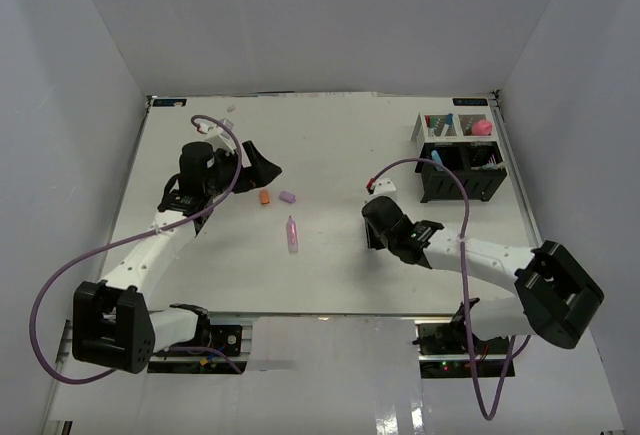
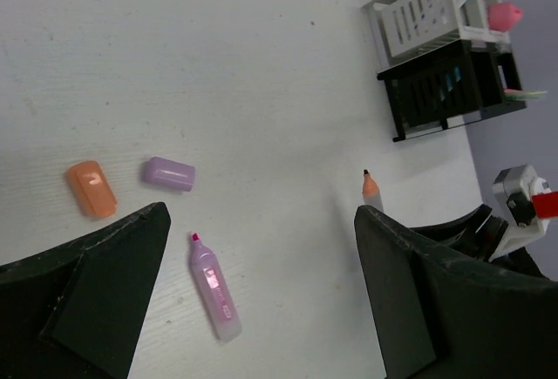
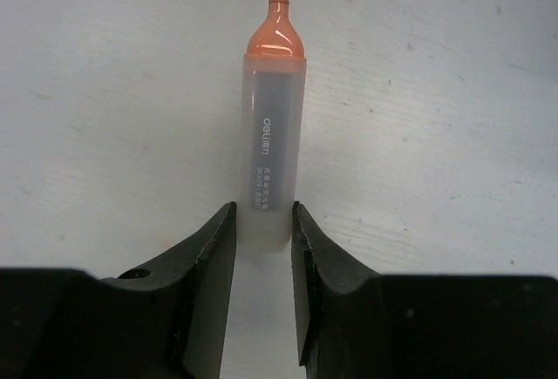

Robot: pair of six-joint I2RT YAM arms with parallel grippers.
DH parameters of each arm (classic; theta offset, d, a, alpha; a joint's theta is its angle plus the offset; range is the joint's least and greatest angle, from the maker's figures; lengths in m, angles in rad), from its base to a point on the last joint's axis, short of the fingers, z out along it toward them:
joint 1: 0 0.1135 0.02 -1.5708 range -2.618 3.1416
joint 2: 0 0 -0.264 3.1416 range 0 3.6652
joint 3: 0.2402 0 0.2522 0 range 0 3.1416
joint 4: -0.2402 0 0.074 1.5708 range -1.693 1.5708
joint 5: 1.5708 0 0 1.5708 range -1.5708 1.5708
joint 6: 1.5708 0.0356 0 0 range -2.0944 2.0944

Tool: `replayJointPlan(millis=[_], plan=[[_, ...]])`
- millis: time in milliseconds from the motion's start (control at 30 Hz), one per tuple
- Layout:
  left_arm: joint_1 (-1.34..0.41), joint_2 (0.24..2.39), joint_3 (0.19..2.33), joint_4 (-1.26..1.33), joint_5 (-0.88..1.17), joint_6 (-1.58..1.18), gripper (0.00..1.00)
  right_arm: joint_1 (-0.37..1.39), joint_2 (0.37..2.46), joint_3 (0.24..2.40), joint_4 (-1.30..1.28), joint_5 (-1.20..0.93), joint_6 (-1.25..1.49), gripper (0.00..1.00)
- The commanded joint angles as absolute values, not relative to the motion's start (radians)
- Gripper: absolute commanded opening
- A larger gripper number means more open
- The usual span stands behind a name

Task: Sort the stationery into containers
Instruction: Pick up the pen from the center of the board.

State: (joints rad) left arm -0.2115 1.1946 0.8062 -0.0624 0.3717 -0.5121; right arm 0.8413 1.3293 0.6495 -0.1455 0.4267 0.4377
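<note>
- Pinching the blunt rear end of the orange marker (image 3: 272, 126) with the right gripper (image 3: 263, 213), one dark finger against each side of the clear barrel.
- Held up off the white table (image 1: 330, 145), uncapped, with the orange neck and dark chisel tip pointing away from the wrist camera.
- Seen from above near the middle of the table, on the near-left side of the containers and apart from them, mostly hidden under the right wrist.
- Holding the left gripper (image 2: 261, 213) spread wide over the table's left half, gripping nothing.
- Looking down between those spread fingers on a purple marker (image 2: 214, 286), uncapped, pink tip bare, flat on the table.
- Just beyond it, side by side yet apart: an orange cap (image 2: 91, 187) and a purple cap (image 2: 168, 173).
- Standing at the far right corner: the black organizer (image 1: 462, 177), joined at its far side to the white mesh compartments (image 1: 440, 127).
- Holding a blue-capped pen (image 1: 438, 162) leaning in the black part and a pink round-topped item (image 1: 482, 127) in the right-hand white compartment.
</note>
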Motion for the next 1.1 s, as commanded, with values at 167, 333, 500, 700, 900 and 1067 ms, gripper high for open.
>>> replayJointPlan(millis=[167, 333, 500, 700, 900, 1067], plan=[[-0.371, 1.048, 0.729, 0.098, 0.304, -0.684, 0.98, 1.044, 1.197, 0.669, 0.162, 0.644, 0.391, 0.08], [-0.515, 1.046, 0.736, 0.149, 0.196, -0.696, 0.98, 1.130, 1.213, 0.710, 0.300, 0.710, 0.330, 0.08], [-0.586, 1.069, 0.742, 0.193, 0.124, -0.693, 0.98, 1.170, 1.224, 0.739, 0.373, 0.726, 0.299, 0.08], [-0.655, 1.120, 0.753, 0.225, 0.077, -0.689, 0.98, 1.192, 1.223, 0.749, 0.445, 0.721, 0.281, 0.08], [-0.724, 1.149, 0.758, 0.248, 0.015, -0.675, 0.92, 1.207, 1.213, 0.742, 0.482, 0.709, 0.275, 0.08], [-0.753, 1.172, 0.756, 0.279, -0.028, -0.670, 0.79, 1.213, 1.206, 0.735, 0.499, 0.701, 0.278, 0.08]])
